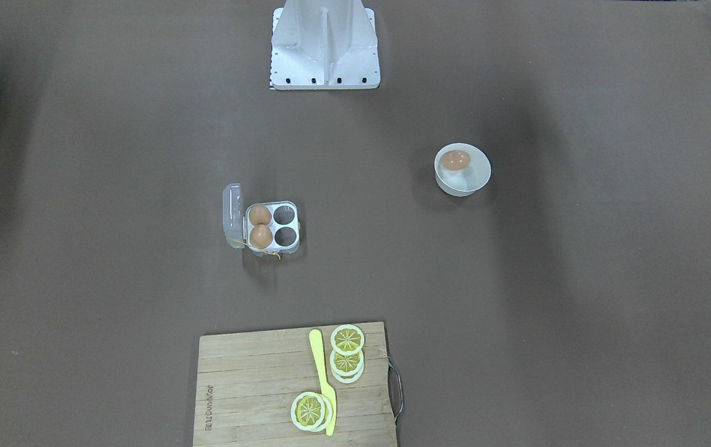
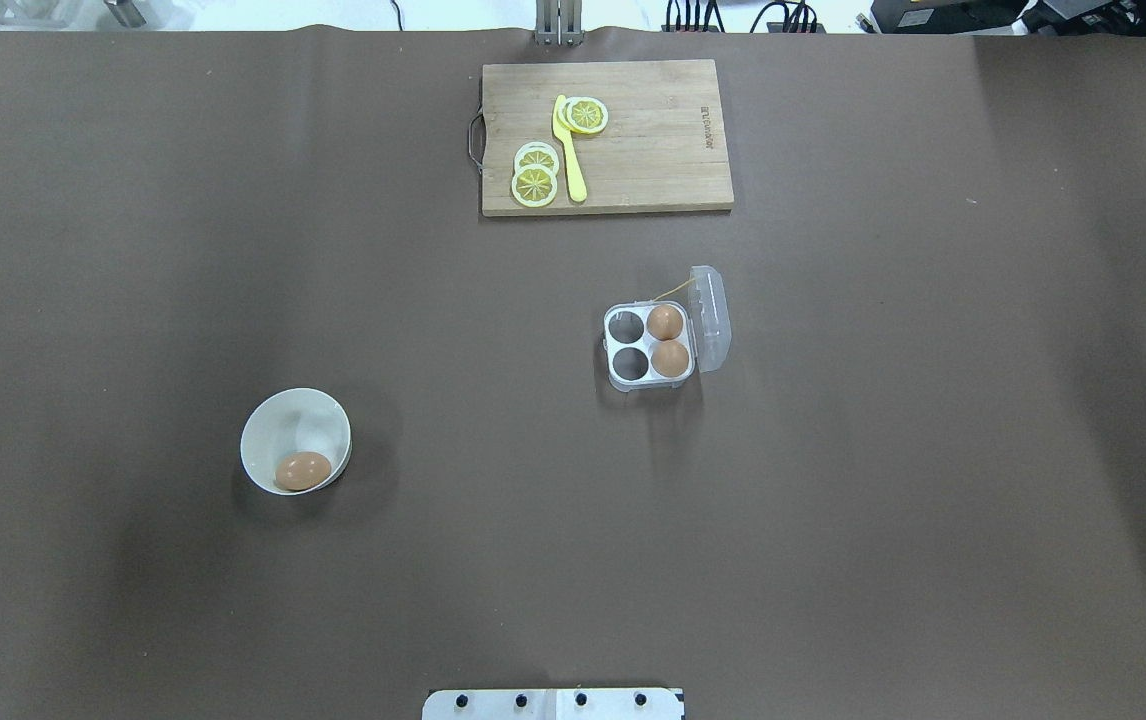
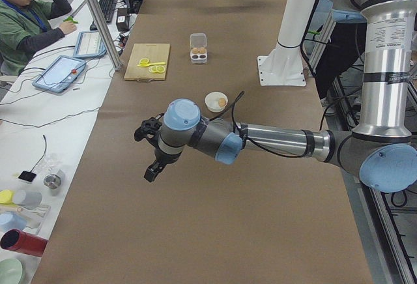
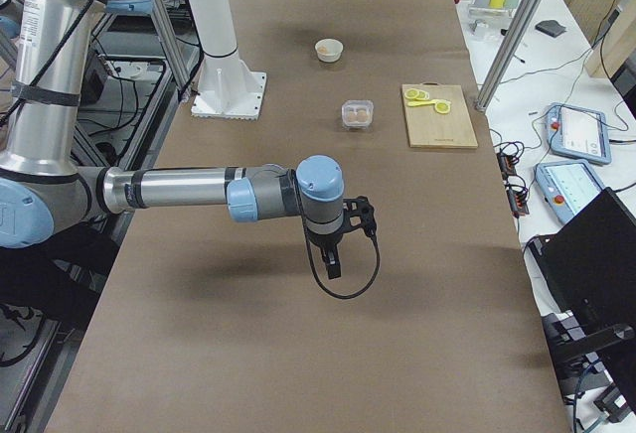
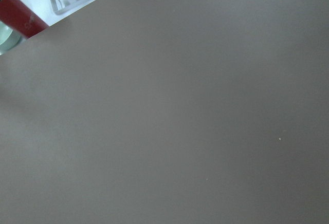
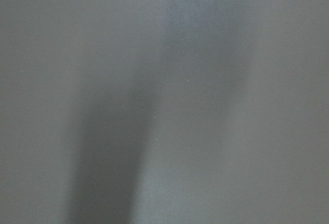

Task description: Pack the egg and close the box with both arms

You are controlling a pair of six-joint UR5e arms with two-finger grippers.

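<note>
One light-brown egg [image 1: 455, 160] [image 2: 302, 470] lies in a round white bowl [image 1: 476, 180] [image 2: 278, 430]. The clear box [image 1: 287, 214] [image 2: 633, 383] stands mid-table with its lid [image 1: 233, 223] [image 2: 712, 318] open. Two look-alike eggs [image 2: 668, 341] fill the two cups next to the lid; the other two cups are empty. My left gripper [image 3: 151, 167] shows only in the exterior left view, above bare table, far from the bowl. My right gripper [image 4: 333, 259] shows only in the exterior right view, above bare table, far from the box. I cannot tell whether either is open or shut.
A wooden cutting board [image 1: 250, 385] [image 2: 653, 140] with lemon slices [image 2: 536, 178] and a yellow knife [image 2: 569, 150] lies at the table's far edge. The white robot base [image 1: 324, 56] stands at the near edge. An operator [image 3: 26, 17] sits beside the table.
</note>
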